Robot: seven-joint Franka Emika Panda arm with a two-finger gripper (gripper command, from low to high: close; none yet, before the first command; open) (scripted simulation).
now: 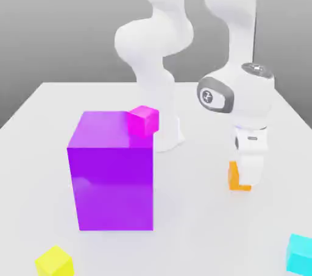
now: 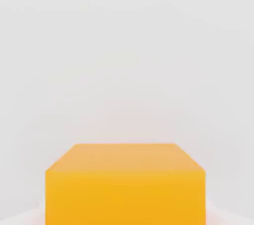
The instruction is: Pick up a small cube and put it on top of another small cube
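Gripper (image 1: 250,174) clamped on orange cube (image 1: 234,176), right of exterior view; magenta cube (image 1: 144,120) on purple block (image 1: 116,177), left of centre.

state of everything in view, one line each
gripper: shut on the orange cube
orange cube: gripped, not on the pink cube
pink cube: on top of the purple block, at its edge
purple block: upright on the table
yellow cube: loose, ungripped
cyan cube: loose, ungripped
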